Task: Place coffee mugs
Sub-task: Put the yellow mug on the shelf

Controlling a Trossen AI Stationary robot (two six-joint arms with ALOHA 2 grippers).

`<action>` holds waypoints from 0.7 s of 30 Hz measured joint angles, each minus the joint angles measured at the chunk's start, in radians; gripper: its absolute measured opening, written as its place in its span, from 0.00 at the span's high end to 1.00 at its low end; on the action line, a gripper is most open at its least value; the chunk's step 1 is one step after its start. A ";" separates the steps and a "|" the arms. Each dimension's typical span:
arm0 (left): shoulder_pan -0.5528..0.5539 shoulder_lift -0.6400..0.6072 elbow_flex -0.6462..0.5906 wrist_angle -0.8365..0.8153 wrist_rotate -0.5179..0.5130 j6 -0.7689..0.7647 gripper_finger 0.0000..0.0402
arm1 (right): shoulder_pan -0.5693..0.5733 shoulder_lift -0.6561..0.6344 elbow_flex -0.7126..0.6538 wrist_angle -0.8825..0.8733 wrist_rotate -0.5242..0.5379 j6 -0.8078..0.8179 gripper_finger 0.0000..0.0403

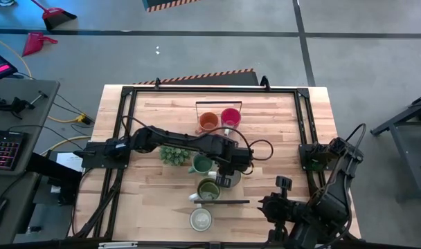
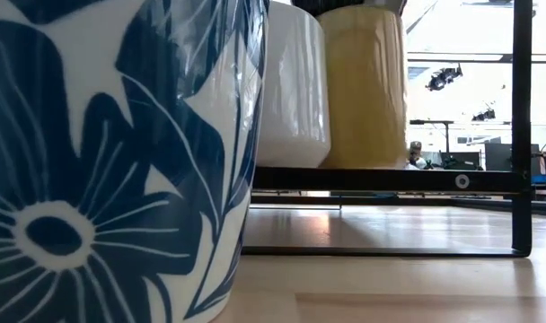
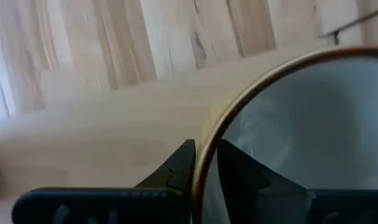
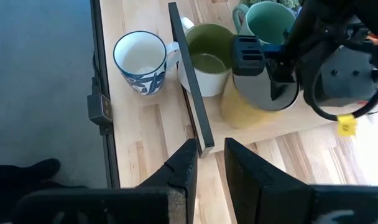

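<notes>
Reaching in from the table's left side, the left arm has its left gripper [image 1: 228, 176] down on the yellow mug [image 4: 245, 112], near the middle of the table [image 1: 280, 131]. The left wrist view shows the gripper at the mug's brownish rim, pale inside. Cannot tell whether it is clamped on the rim or clear of it. The mug stands upright on a raised shelf.

Other mugs:
- The teal mug [image 1: 201, 164] is just beside the yellow one, on the plant [image 1: 174, 155] side.
- The olive mug [image 1: 208, 188], white outside and olive inside, stands next to the yellow one, toward the near edge.
- The blue-flower mug [image 1: 201, 219] is alone near the front edge, and a black bar [image 1: 221, 203] lies between it and the olive mug. Close up in the low view it fills the left side, with the white and yellow mug walls behind.
- The orange mug [image 1: 208, 122] and pink mug [image 1: 230, 116] sit side by side inside the thin frame [image 1: 219, 104] at the far end, well apart from the rest.

All are upright, mouths up.

The right gripper [image 4: 209, 146] waits at the table's front right corner, above the wood and pointed toward the mug cluster. Its two fingers stand a little apart with nothing between them. It touches no mug.
</notes>
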 joint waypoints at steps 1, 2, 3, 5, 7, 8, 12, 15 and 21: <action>0.002 -0.001 0.001 0.009 0.000 0.001 0.87 | 0.002 0.000 0.000 0.000 0.004 0.000 0.85; 0.005 -0.003 0.002 0.008 0.000 0.001 0.87 | 0.003 0.000 0.000 0.000 0.009 -0.001 0.85; 0.006 -0.005 0.004 0.001 0.001 0.001 0.87 | 0.003 0.000 0.000 -0.002 0.015 0.000 0.85; 0.011 -0.009 0.015 0.003 0.001 0.001 0.87 | 0.003 0.000 0.000 -0.003 0.017 0.000 0.85; 0.014 -0.012 0.020 0.006 0.001 0.002 0.87 | 0.003 0.000 0.000 -0.003 0.017 0.000 0.85; 0.014 -0.012 0.020 0.010 0.000 0.002 0.87 | 0.003 0.000 0.000 -0.003 0.017 0.000 0.85; 0.014 -0.012 0.020 0.010 0.001 0.001 0.87 | 0.003 0.000 0.000 -0.004 0.017 0.000 0.85; 0.014 -0.012 0.020 0.009 0.004 -0.006 0.87 | 0.003 0.000 0.000 -0.004 0.017 -0.001 0.85; 0.014 -0.012 0.020 -0.002 0.008 -0.033 0.82 | 0.003 0.000 0.000 -0.004 0.016 -0.001 0.85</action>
